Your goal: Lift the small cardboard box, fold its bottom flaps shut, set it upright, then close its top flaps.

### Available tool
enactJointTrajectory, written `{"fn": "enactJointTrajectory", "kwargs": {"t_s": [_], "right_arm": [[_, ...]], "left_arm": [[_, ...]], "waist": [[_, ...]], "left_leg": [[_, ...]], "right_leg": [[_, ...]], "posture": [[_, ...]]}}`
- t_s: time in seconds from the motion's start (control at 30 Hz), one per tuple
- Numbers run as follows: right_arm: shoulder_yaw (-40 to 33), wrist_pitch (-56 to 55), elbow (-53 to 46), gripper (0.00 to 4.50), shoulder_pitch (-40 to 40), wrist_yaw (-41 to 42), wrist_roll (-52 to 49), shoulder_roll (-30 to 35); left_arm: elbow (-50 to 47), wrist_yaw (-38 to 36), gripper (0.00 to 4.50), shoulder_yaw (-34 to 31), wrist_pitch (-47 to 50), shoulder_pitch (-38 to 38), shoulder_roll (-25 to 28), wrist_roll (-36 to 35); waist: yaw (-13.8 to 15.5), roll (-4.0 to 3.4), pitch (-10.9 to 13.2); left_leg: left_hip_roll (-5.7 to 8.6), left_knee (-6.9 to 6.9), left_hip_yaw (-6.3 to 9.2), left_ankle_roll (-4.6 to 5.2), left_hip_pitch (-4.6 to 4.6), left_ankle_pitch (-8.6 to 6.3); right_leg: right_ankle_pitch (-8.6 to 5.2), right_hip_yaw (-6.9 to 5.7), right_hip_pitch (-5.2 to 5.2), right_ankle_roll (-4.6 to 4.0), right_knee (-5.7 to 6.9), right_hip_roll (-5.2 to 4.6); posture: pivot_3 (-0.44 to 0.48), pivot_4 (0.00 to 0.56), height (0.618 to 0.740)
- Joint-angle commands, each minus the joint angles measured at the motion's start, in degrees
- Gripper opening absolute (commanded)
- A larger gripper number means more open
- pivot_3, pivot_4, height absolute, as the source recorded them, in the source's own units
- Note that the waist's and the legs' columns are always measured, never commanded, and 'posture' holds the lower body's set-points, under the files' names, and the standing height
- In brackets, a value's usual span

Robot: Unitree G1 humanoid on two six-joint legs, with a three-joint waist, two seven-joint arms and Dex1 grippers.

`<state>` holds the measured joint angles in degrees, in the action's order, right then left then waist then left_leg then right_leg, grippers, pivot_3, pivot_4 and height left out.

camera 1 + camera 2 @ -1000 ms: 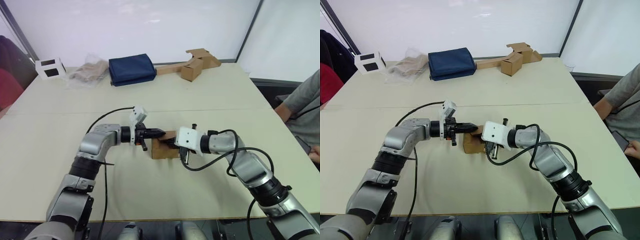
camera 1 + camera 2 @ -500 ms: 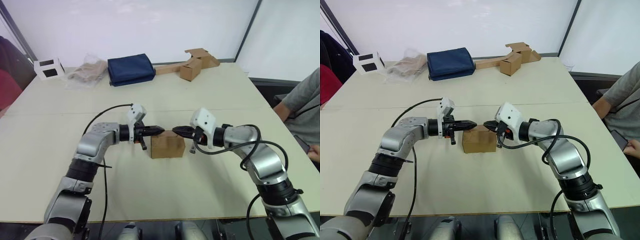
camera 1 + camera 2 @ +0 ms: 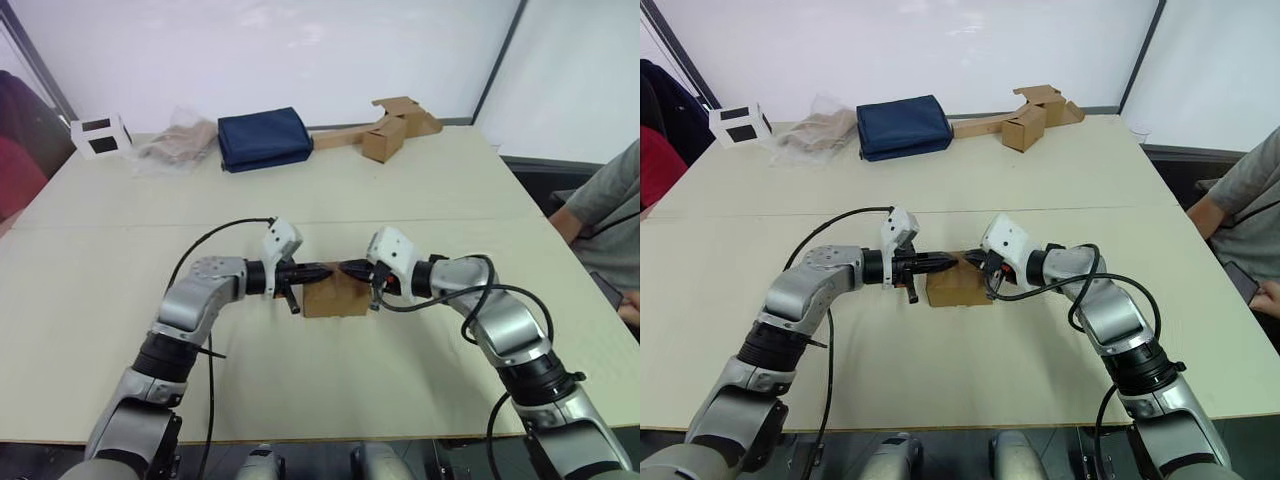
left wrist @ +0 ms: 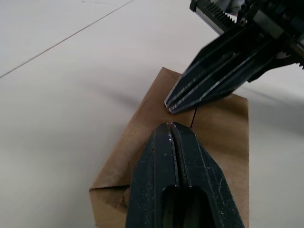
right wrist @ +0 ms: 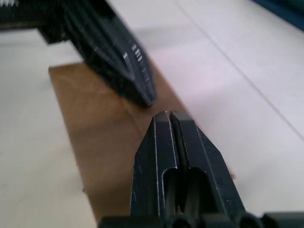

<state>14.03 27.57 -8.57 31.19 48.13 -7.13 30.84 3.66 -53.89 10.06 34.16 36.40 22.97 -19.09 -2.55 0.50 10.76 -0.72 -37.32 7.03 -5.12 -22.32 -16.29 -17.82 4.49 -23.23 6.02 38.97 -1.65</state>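
left eye view: the box (image 3: 335, 296) stands upright on the bench (image 3: 420, 200), near the middle of its front half. the top flaps (image 3: 337, 274) lie folded flat. the left pincer (image 3: 324, 270) reaches in from the left over the top face, fingers pressed together and holding nothing. the right pincer (image 3: 347, 268) reaches in from the right, fingers likewise pressed together and empty. the two tips sit just apart, nearly meeting over the top of the box. at the far edge of the bench lie a white cube (image 3: 100, 136), a clear bag (image 3: 178, 145), a blue pouch (image 3: 264, 139) and a second box on a cardboard strip (image 3: 383, 131). a person's sleeve (image 3: 606, 200) shows at the right edge.

right eye view: same layout; both pincers meet above the box.

left wrist view: the left pincer's fingers (image 4: 164, 175) are closed flat against each other above the top flaps, with the centre seam (image 4: 194, 117) just ahead of the tip. the right pincer's closed tip rests near that seam from the opposite side.

right wrist view: the right pincer's fingers (image 5: 161, 161) are closed together over the brown top face, with the left pincer's tip just ahead.
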Motion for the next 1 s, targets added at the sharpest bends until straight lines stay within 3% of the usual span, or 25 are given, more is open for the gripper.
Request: {"fn": "enactJointTrajectory", "kwargs": {"t_s": [0.03, 0.2, 0.3, 0.37, 0.47, 0.53, 0.67, 0.83, 1.0], "right_arm": [[-0.2, -1.1, 0.4, 0.00, -0.5, 0.1, 0.5, 0.4], [-2.0, -1.9, 1.7, 0.00, -0.5, -0.6, -0.5, -0.5], [-7.5, -3.1, 3.2, 0.00, 0.2, -3.5, -4.3, -3.6], [-15.0, -0.7, 2.9, 0.00, 1.5, -6.5, -11.4, -7.3], [-27.3, 6.9, -0.7, 0.00, 1.4, -11.0, -24.1, -10.2], [-31.1, 11.4, -2.8, 0.00, -0.7, -11.9, -28.4, -8.6], [-35.8, 18.6, -7.7, 0.00, -9.7, -9.5, -32.6, 0.1], [-34.5, 18.8, -11.6, 0.00, -22.8, -4.6, -30.6, 9.1], [-30.9, 18.7, -10.1, 0.00, -28.5, 0.2, -30.1, 13.5]], "left_arm": [[-0.8, 1.3, 0.03, -0.6, -1.5, -0.8, -0.4, 0.5], [-2.4, 4.0, 0.03, -3.4, -7.1, -2.4, -1.5, 0.2], [-4.9, 5.6, 0.03, -7.7, -7.9, -2.5, -2.8, -3.4], [-6.2, 9.0, 0.03, -12.7, -5.2, -1.7, -3.5, -7.0], [-11.0, 8.2, 0.03, -17.9, 1.5, -5.3, 1.6, -11.9], [-14.3, 8.2, 0.03, -18.9, 4.5, -9.1, 4.8, -13.0], [-22.3, 6.0, 0.03, -18.6, 2.2, -21.6, 14.6, -8.6], [-25.8, 5.1, 0.03, -23.9, 3.9, -32.7, 17.2, -12.5], [-24.0, 4.2, 0.03, -22.6, 2.5, -34.7, 18.0, -11.8]], "waist": [[0.0, 0.00, 0.0], [0.0, 0.00, 0.0], [0.0, 0.00, 0.0], [0.1, 0.01, 0.0], [-0.1, 0.00, 0.0], [-0.2, -0.05, 0.0], [0.1, -0.05, 0.0], [0.3, -0.05, 0.0], [0.1, -0.04, 0.0]], "left_leg": [[0.00, 0.00, 0.00, 0.00, 0.00, 0.00], [0.00, 0.00, 0.00, 0.00, 0.01, 0.00], [-0.01, -0.01, 0.00, 0.00, 0.01, 0.00], [-0.01, 0.00, 0.00, 0.00, 0.00, 0.00], [-0.03, 0.01, 0.02, 0.00, -0.04, 0.00], [-0.04, 0.09, 0.02, 0.00, -0.02, 0.00], [-0.04, 0.20, 0.00, 0.01, 0.00, -0.01], [-0.03, 0.15, -0.06, 0.02, 0.05, -0.01], [-0.07, 0.18, -0.09, 0.02, 0.15, -0.01]], "right_leg": [[0.00, 0.00, 0.00, 0.00, 0.00, 0.00], [0.00, 0.00, 0.00, 0.00, 0.00, 0.00], [0.00, 0.00, 0.00, 0.00, 0.00, -0.01], [0.00, 0.00, 0.00, 0.00, 0.00, -0.01], [0.00, 0.01, -0.04, 0.00, 0.01, -0.01], [0.00, 0.02, -0.06, 0.00, 0.00, -0.01], [0.00, 0.03, -0.02, -0.01, -0.13, -0.02], [0.00, 0.04, 0.10, 0.00, -0.16, -0.03], [0.00, 0.05, 0.16, -0.01, -0.16, 0.04]], "posture": [[0.000, 0.150, 0.740], [0.000, 0.150, 0.740], [0.000, 0.150, 0.740], [0.000, 0.150, 0.740], [0.000, 0.150, 0.740], [0.000, 0.150, 0.740], [0.000, 0.150, 0.740], [0.000, 0.150, 0.740], [0.000, 0.150, 0.740]]}}
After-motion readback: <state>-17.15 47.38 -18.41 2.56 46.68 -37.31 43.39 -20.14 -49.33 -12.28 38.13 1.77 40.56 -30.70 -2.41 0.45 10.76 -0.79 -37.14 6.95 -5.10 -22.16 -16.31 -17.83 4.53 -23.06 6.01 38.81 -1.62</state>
